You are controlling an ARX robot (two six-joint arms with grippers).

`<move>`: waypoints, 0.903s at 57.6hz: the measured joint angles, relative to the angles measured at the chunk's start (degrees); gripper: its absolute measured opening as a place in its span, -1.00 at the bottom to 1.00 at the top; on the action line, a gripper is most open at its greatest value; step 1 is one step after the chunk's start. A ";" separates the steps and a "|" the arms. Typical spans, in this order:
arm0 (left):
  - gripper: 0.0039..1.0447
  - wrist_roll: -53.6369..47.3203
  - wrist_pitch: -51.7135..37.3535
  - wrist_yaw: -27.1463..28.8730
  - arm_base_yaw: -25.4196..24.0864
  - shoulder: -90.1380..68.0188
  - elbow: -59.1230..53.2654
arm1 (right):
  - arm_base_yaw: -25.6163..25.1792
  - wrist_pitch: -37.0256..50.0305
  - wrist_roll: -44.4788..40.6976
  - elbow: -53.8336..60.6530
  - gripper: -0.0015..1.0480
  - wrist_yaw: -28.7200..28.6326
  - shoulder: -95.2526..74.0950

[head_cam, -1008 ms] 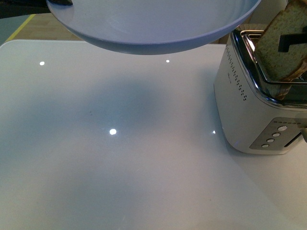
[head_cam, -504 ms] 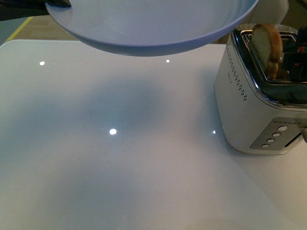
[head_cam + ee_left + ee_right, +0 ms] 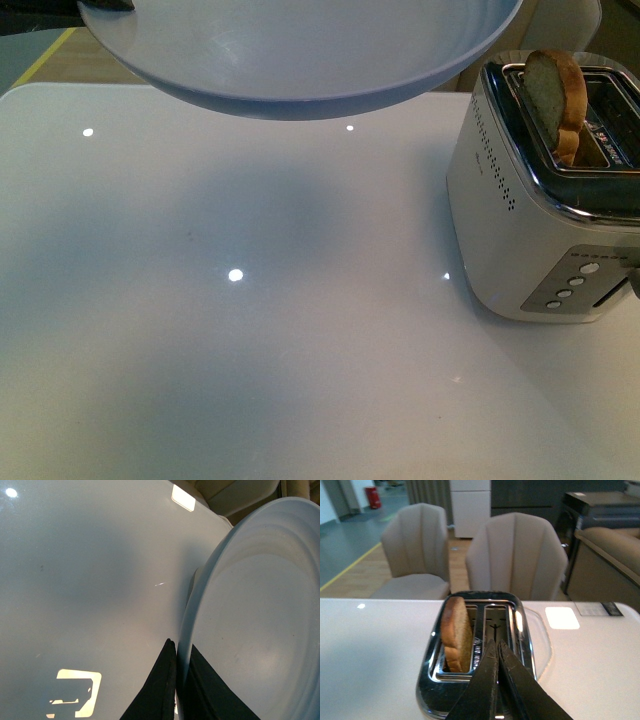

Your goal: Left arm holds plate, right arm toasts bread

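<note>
The pale blue-grey plate (image 3: 300, 50) hangs in the air above the far side of the table, its rim pinched between the black fingers of my left gripper (image 3: 177, 647); in the left wrist view the plate (image 3: 255, 625) fills one side. The bread (image 3: 553, 95) stands upright in the left slot of the white toaster (image 3: 530, 220), its rounded crust sticking out. In the right wrist view the bread (image 3: 457, 635) leans in that slot, and my right gripper (image 3: 496, 642) hovers shut and empty above the neighbouring slot, not touching the slice. Only my left gripper shows in the front view.
The white glossy table (image 3: 250, 330) spreads below the plate. The toaster's button panel (image 3: 572, 285) faces the near right. Two beige chairs (image 3: 517, 555) stand behind the table, and a sofa arm (image 3: 610, 545) is further off.
Earlier the right gripper held the bread above the toaster. It has let go; the slice now stands in the slot and the gripper has left the front view. The plate drifted slightly left.
</note>
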State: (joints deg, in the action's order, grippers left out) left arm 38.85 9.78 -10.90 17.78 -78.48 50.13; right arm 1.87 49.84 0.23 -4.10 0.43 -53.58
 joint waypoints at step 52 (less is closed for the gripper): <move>-0.95 -0.72 0.70 -0.04 -0.22 0.17 -0.37 | -1.68 -29.18 -0.02 3.08 -0.97 -0.28 32.89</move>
State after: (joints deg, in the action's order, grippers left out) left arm 38.13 10.48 -10.94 17.56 -78.30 49.76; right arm 0.19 20.67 0.21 -1.02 0.14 -20.69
